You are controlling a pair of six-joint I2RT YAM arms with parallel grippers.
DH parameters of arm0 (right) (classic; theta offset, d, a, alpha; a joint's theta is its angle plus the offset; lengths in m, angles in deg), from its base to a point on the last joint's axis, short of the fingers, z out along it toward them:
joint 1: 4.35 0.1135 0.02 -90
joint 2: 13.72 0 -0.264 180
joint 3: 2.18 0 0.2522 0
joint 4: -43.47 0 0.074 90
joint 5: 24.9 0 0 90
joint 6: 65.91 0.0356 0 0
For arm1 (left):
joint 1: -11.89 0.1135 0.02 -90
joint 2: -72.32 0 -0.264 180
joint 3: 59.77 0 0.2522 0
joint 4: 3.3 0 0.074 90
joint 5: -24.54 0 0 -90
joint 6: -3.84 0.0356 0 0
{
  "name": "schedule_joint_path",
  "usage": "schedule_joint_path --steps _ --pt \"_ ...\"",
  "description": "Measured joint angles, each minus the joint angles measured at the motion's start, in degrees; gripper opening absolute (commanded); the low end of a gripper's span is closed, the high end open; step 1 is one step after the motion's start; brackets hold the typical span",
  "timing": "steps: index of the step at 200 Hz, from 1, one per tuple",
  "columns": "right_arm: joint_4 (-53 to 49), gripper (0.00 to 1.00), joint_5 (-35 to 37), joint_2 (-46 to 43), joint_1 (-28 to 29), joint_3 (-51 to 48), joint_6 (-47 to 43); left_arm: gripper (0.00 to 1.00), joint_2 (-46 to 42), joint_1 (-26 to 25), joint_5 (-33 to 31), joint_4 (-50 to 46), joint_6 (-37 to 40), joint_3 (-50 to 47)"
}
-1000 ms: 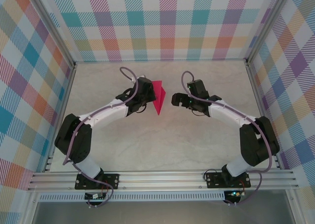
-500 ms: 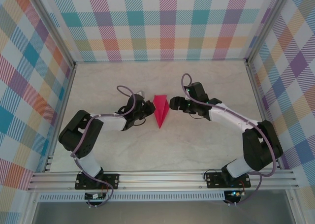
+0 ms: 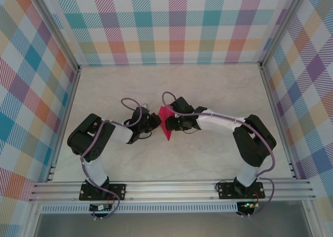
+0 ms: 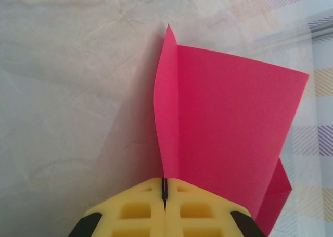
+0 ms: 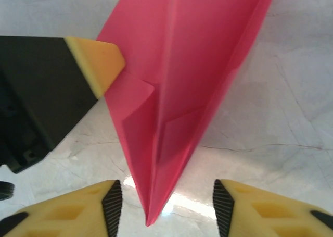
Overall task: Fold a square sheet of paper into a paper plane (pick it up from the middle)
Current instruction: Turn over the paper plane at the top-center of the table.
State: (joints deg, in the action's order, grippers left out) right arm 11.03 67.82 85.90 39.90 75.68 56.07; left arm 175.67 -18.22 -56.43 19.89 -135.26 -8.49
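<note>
Here, the left tool is pinched shut on the paper plane, held at the middle of the tabletop; its nose sits between the right tool's parted pads. A crooked squeeze could crumple the creases or tug it free. Thin crimson paper, sharply pointed; marbled matte surface.

Left jaws pressed together; right jaws apart.

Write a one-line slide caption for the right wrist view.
Right jaws stand open astride the tip of the paper plane; left jaws pinch its edge.
</note>
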Motion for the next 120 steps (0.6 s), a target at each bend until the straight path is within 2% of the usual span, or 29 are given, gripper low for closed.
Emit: schedule_joint_path --steps 32,48,98,120 --pt "-1.7 0.35 3.8 0.3 1.4 3.0 0.2 0.0 0.0 0.0 0.6 1.0 0.0 0.0" --pt "-2.1 0.34 4.4 0.9 1.6 4.3 0.2 0.0 0.0 0.0 1.0 1.2 0.0 0.0" --pt "-3.9 0.45 5.8 6.7 1.6 7.7 0.6 0.0 0.6 0.0 2.1 1.9 0.0 0.0" --pt "-5.1 0.47 5.9 8.4 1.6 8.1 0.6 0.0 0.7 0.0 2.5 2.3 0.0 0.0"
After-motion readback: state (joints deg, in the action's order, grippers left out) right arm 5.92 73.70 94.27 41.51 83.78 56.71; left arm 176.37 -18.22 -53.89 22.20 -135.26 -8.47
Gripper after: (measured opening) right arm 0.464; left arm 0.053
